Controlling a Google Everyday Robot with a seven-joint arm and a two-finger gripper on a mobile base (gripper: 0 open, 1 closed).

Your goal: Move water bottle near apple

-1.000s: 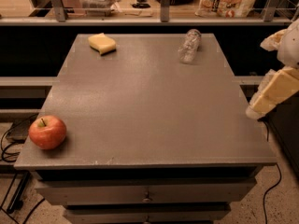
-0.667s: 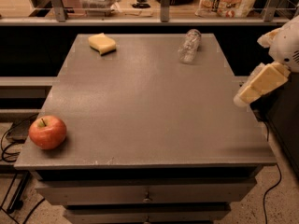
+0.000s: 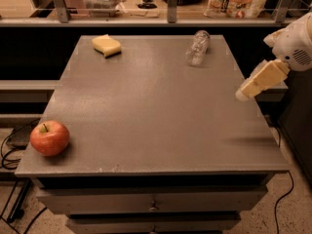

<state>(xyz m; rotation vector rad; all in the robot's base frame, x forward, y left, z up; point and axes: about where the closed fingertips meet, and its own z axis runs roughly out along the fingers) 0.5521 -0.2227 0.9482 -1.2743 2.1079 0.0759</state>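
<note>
The water bottle (image 3: 197, 48), small, clear and crinkled, lies on its side at the far right of the grey table (image 3: 156, 106). The red apple (image 3: 49, 137) with a short stem sits at the table's near left corner. My gripper (image 3: 242, 94), with pale yellow fingers, hangs in from the right above the table's right edge, nearer than the bottle and to its right. It holds nothing and touches nothing.
A pale yellow sponge (image 3: 107, 45) lies at the far left of the table. A shelf behind a rail (image 3: 168, 4) carries bags and containers. Drawers (image 3: 151, 204) sit under the tabletop. Cables trail on the floor at left and right.
My gripper has moved left, from off the table's right side to over its right edge. The bottle, apple and sponge have not moved.
</note>
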